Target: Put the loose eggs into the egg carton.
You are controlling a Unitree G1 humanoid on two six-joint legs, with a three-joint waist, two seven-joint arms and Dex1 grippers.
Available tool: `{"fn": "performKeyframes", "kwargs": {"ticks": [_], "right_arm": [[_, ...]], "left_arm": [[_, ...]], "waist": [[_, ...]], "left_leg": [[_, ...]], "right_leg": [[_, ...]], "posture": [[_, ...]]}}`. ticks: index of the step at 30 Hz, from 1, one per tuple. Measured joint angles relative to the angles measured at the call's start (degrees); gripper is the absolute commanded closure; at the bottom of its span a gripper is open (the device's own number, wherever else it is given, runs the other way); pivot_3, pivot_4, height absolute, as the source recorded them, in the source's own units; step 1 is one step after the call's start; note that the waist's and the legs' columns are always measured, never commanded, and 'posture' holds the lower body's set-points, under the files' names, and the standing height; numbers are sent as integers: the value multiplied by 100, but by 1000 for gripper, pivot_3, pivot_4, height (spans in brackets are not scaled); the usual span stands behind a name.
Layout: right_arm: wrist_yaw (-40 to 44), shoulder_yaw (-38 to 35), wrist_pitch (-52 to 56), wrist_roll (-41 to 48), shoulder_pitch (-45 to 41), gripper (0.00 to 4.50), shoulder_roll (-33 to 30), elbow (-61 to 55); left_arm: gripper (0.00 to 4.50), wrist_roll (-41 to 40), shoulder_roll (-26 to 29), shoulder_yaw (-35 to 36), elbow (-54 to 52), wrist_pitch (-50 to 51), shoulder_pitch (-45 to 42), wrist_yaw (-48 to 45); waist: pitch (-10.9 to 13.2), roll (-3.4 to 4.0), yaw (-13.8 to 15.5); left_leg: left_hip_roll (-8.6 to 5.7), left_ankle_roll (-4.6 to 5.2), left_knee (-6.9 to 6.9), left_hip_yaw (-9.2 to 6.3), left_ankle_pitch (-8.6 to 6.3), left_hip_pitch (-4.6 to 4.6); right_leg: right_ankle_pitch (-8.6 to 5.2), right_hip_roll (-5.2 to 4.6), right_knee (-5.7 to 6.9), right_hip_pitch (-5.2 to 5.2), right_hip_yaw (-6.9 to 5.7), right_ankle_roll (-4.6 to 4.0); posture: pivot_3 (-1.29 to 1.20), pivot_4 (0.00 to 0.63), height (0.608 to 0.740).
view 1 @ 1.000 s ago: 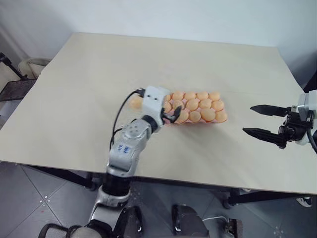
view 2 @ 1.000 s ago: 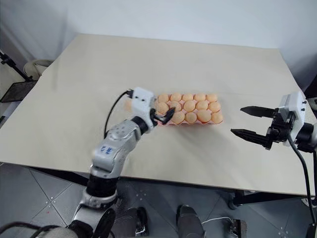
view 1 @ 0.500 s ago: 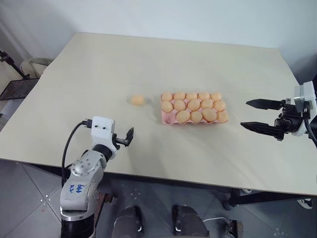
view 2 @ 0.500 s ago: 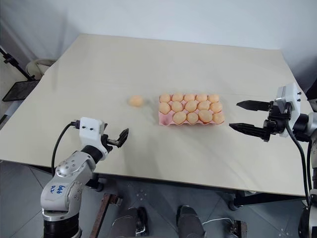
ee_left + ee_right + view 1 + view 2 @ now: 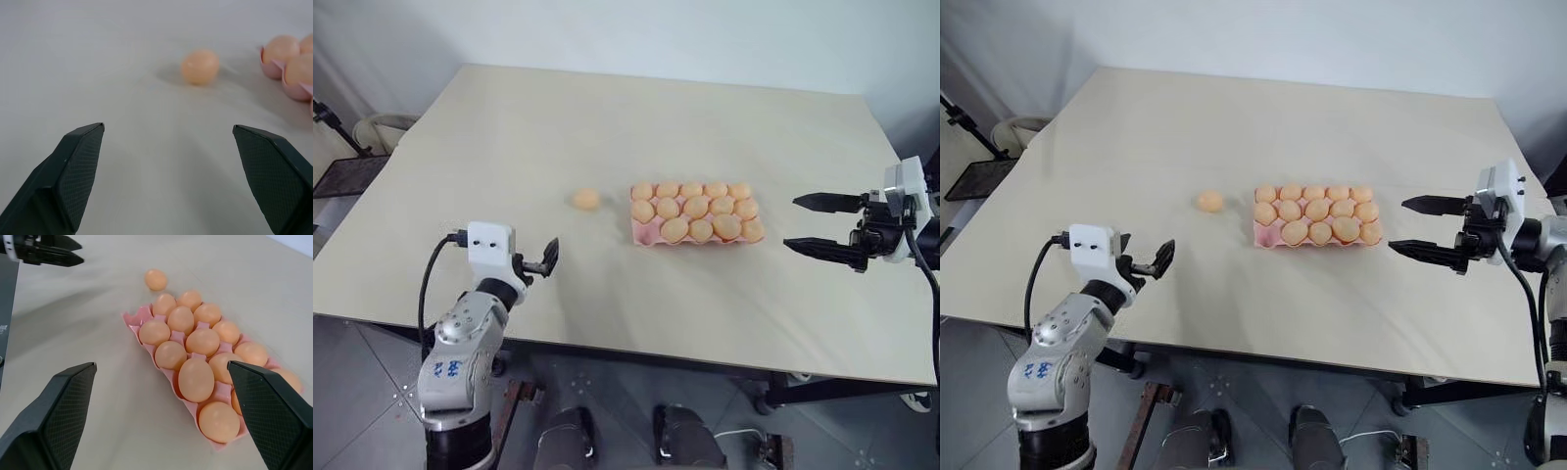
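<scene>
One egg [image 5: 585, 199] is lying on the table [image 5: 607, 117], just left of the pink egg carton [image 5: 696, 213]. The left gripper [image 5: 548, 258] and right gripper [image 5: 813, 223] are both staying open, holding nothing.

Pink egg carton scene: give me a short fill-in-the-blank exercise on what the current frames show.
1. The pink moulded egg carton has ____ cup still empty, at its near-left corner.
2. ____ loose pale-orange egg lies on the beige table, to the carton's left.
3. The left gripper holds ____.
4. The right gripper has its jaws ____.

Missing words: one; one; nothing; open
</scene>
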Motion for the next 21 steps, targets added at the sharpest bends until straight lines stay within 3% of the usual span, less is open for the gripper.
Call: {"fn": "performKeyframes", "kwargs": {"ticks": [13, 21], "right_arm": [[-10, -5, 70, -26, 66, 0, 39, -145], [-46, -25, 178, -23, 223, 0, 35, -295]], "left_arm": [[15, 317, -195, -642, 3644, -2238, -1787, -46], [15, 457, -195, -826, 5179, -3186, -2484, -227]], "waist": [[0, 0, -1], [0, 0, 3]], "left_leg": [[4, 6, -7, 14, 11, -4], [2, 5, -6, 16, 9, -6]], "right_leg": [[7, 8, -7, -12, 2, 12], [7, 6, -8, -14, 2, 12]], "posture": [[0, 150, 740], [0, 150, 740]]}}
